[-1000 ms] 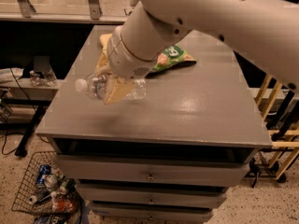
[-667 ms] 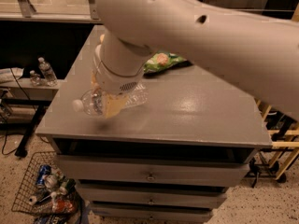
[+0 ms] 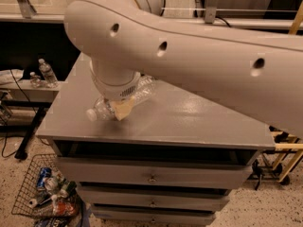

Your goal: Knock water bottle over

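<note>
Near the front-left corner of the bench (image 3: pixel 203 115), in the one camera view, you find the water bottle (image 3: pixel 102 110) lying on its side, not upright. Its white cap (image 3: pixel 91 115) points toward the left front corner, and its clear ribbed body runs back and to the right, showing again past the far side of the wrist (image 3: pixel 116 82). The pincer (image 3: pixel 123 110) sits right over the bottle's middle, with its tan tip against or just in front of the clear plastic; you cannot tell from here whether the two touch. You also cannot tell whether the pincer is open or closed, since the round wrist above it hides most of it. The thick pale arm (image 3: pixel 199 46) sweeps in from the right and covers the back of the bench.

Mind the edges. The cap lies close to both the left edge and the front edge, though the whole bottle is on the bench top. To the right of the bottle, a wide stretch of grey top runs toward the right front corner.

Below the front edge, the drawers (image 3: pixel 151 171) stack downward. Off the left side and lower down, two small bottles (image 3: pixel 47 72) stand upright, well apart from the bench top. A wire basket (image 3: pixel 28 183) holding cans sits on the floor by the left front corner.
</note>
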You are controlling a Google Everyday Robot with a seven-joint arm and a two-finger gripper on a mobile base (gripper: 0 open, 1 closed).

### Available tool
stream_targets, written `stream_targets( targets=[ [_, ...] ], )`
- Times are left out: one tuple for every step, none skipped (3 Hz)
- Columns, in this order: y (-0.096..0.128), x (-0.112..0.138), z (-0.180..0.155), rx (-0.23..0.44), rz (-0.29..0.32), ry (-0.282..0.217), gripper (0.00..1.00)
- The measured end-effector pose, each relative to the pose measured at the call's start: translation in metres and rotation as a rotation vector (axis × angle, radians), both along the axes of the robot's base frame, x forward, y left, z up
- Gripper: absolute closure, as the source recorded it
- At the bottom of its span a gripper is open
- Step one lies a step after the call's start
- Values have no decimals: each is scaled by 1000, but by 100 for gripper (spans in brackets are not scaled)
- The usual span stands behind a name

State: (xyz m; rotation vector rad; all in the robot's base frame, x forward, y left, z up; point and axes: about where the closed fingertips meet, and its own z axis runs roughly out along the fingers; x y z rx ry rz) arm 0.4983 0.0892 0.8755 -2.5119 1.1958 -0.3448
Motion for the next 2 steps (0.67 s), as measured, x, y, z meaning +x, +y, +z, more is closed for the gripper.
stream_targets(
  targets=[
    [0, -1, 2, 2, -1, -3, 59],
    [-1, -1, 3, 2, -1, -5, 37]
  ],
)
